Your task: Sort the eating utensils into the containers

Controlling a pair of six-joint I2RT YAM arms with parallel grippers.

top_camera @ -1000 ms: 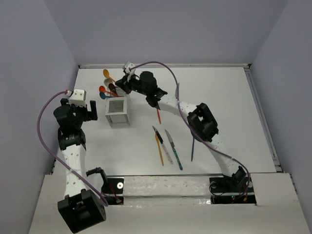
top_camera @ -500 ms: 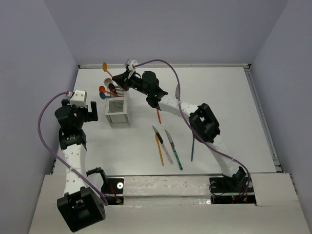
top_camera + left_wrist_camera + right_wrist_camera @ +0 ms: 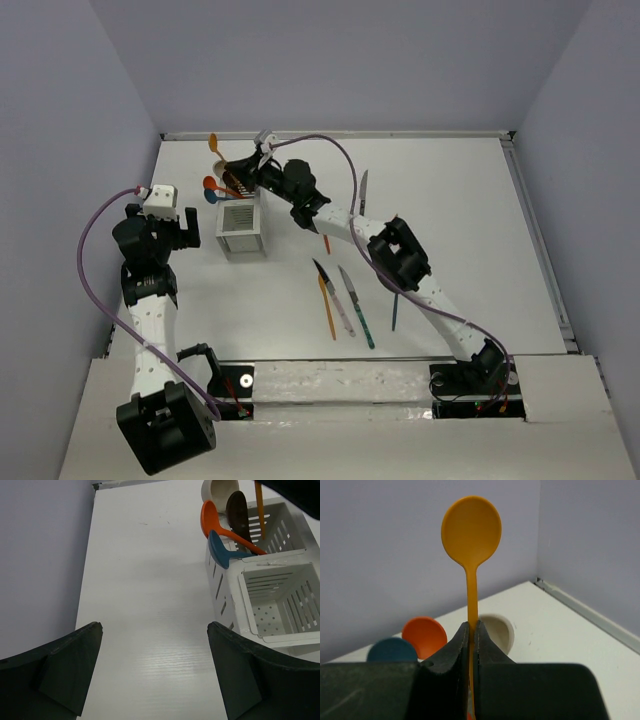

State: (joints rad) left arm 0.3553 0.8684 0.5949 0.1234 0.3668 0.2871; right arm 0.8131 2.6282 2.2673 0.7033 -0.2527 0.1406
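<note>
Your yellow-orange spoon [image 3: 471, 530] stands upright, bowl on top, and the right gripper [image 3: 471, 630] is clamped on its handle. The handle's lower end reaches into the far compartment of the white caddy [image 3: 227, 587], next to the red-orange spoon [image 3: 210, 516] and the blue spoon [image 3: 218, 550]. Your left gripper [image 3: 155, 670] hovers beside the caddy, jaws wide apart. Some knives [image 3: 345, 300] lie on the table [image 3: 450, 200], well apart from the caddy.

No readable text, label, brand or number anywhere.
</note>
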